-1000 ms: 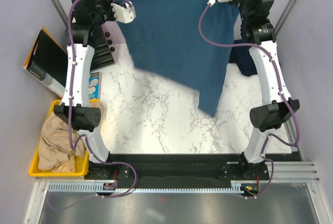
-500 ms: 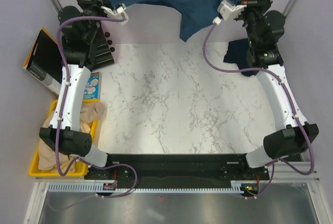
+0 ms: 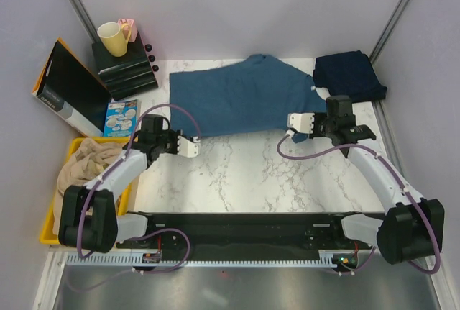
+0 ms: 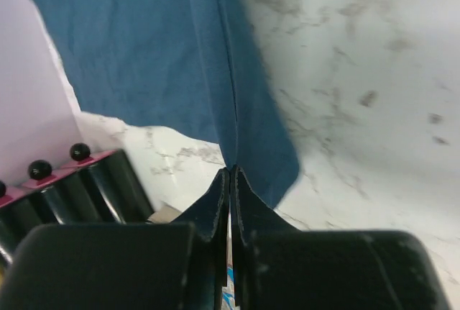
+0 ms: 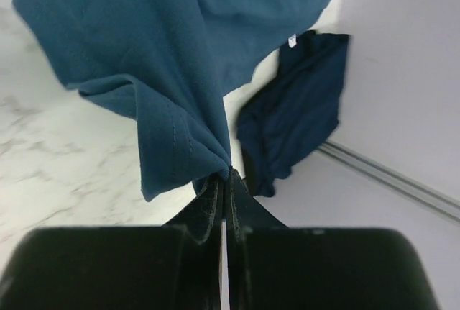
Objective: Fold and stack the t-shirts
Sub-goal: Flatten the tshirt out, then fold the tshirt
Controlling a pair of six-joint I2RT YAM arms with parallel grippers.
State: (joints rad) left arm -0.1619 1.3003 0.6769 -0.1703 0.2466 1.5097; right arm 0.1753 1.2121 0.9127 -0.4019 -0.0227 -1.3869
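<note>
The steel-blue t-shirt lies spread on the marble table at the back middle. My left gripper is low at its near left corner, shut on the hem. My right gripper is at its near right edge, shut on a bunched fold. In the wrist views each pair of fingers meets with cloth pinched at the tips: left gripper, right gripper. The darker navy t-shirt lies folded at the back right corner and also shows in the right wrist view.
A black drawer unit with a yellow mug stands at the back left. A black box and a booklet lie near it. A yellow bin of beige cloth sits at the left. Walls close the back and sides.
Both arms have come down and toward the near side from high at the back, still holding the steel-blue shirt. The shirt hung in the air; now it lies on the table.
</note>
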